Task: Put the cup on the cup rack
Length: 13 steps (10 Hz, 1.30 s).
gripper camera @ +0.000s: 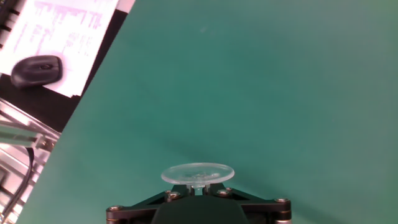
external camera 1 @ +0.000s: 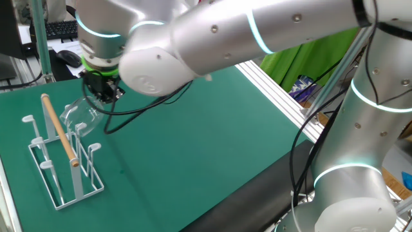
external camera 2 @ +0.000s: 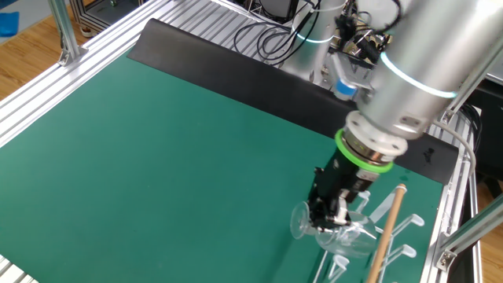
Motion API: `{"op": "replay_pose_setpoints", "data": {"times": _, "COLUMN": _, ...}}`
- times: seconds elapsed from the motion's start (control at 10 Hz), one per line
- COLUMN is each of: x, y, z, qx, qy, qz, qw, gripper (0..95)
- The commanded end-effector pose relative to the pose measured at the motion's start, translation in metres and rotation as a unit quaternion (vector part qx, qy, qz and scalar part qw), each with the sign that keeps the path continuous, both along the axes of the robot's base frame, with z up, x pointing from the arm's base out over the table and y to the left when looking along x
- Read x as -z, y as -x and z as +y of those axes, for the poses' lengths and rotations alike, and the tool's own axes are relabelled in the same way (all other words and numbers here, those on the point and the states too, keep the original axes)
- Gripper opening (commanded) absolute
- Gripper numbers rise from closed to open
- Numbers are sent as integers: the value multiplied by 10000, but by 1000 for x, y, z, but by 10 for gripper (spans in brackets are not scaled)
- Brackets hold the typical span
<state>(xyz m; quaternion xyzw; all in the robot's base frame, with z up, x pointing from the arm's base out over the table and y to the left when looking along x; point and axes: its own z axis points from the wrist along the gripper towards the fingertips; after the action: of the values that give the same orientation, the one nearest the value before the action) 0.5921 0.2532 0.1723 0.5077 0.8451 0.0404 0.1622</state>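
Observation:
My gripper [external camera 1: 102, 92] is shut on the short stem of the cup [external camera 1: 80, 118], a clear stemmed glass held tilted on its side. Its bowl lies against the upper pegs of the cup rack [external camera 1: 59, 169], a white wire frame with a light wooden rod [external camera 1: 61, 131] along the top. In the other fixed view the cup [external camera 2: 343, 237] shows its round foot pointing away from the cup rack [external camera 2: 402, 230], with the gripper [external camera 2: 333, 211] above it. In the hand view the cup's foot [gripper camera: 197, 173] sits just past the gripper [gripper camera: 197, 188]. Whether a peg is inside the bowl I cannot tell.
The green mat [external camera 1: 212, 142] covers the table. Beyond its far edge lie a black mouse [gripper camera: 36, 70], printed paper [gripper camera: 68, 25] and a keyboard [external camera 1: 61, 29]. Aluminium rails [external camera 2: 47, 94] and a black strip [external camera 2: 236, 75] border the mat. The arm's large links [external camera 1: 360, 129] stand at the right.

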Motion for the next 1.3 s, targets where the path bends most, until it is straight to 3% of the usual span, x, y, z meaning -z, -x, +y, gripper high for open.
{"op": "replay_pose_setpoints", "data": {"times": 0.1, "x": -1, "y": 2, "z": 0, "qx": -25, "qy": 78, "qz": -34, "qw": 10000, "gripper": 0}}
{"op": "replay_pose_setpoints", "data": {"times": 0.4, "x": -1, "y": 2, "z": 0, "qx": -29, "qy": 239, "qz": -231, "qw": 9994, "gripper": 0}}
{"op": "replay_pose_setpoints", "data": {"times": 0.8, "x": 0, "y": 2, "z": 0, "qx": -38, "qy": 275, "qz": -284, "qw": 9992, "gripper": 0}}
{"op": "replay_pose_setpoints", "data": {"times": 1.3, "x": 2, "y": 2, "z": 2, "qx": -88, "qy": 313, "qz": -482, "qw": 9983, "gripper": 0}}
